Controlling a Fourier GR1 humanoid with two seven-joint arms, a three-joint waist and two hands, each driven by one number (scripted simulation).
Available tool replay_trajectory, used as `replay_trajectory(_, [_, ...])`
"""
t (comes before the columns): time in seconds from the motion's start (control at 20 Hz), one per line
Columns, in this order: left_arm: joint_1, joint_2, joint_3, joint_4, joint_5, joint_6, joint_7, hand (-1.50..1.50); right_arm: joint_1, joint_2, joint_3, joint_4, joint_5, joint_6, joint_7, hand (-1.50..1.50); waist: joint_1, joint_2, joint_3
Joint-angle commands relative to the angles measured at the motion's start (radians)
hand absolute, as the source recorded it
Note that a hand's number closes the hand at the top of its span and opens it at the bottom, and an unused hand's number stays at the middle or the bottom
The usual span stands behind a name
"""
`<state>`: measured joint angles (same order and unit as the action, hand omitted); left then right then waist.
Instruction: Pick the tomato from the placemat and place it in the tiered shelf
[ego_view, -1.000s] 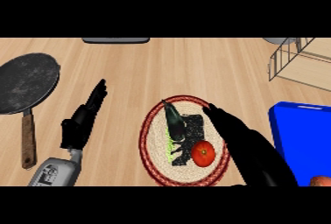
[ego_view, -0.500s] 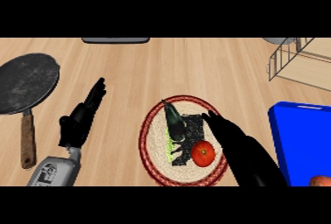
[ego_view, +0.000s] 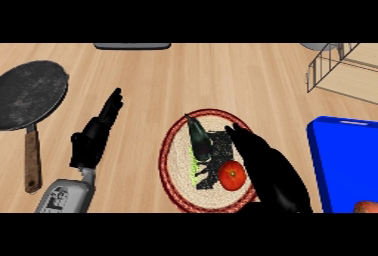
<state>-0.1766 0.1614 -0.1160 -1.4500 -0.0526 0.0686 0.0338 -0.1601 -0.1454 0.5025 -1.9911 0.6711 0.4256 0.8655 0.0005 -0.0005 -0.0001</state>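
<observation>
A red tomato lies on the round woven placemat with a red rim, low in the middle of the head view. A dark eggplant lies on the mat just left of it. My right hand hovers over the mat's right side, fingers straight and pointing up-left, its edge beside the tomato and holding nothing. My left hand rests open to the left of the mat, fingers up. The wire tiered shelf stands at the upper right.
A dark frying pan with a wooden handle lies at the far left. A blue tray sits at the right edge, with a reddish object at its lower corner. A grey slab lies at the counter's far edge.
My right hand has drawn back down and left, its fingertips now over the mat next to the tomato. The left hand and the tomato have not moved.
</observation>
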Motion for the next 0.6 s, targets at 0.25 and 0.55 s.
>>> replay_trajectory(0.25, [-0.026,-0.064,0.007,0.063,-0.054,0.008,-0.014,0.00,0.098,-0.003,0.030,0.056,0.121,-0.052,-0.109,-1.50,-0.004,0.000,0.000])
replay_trajectory(0.55, [-0.031,-0.046,0.052,0.024,-0.039,-0.036,-0.005,0.00,0.001,0.065,-0.017,0.204,0.153,-0.037,-0.138,-1.50,0.001,0.001,0.000])
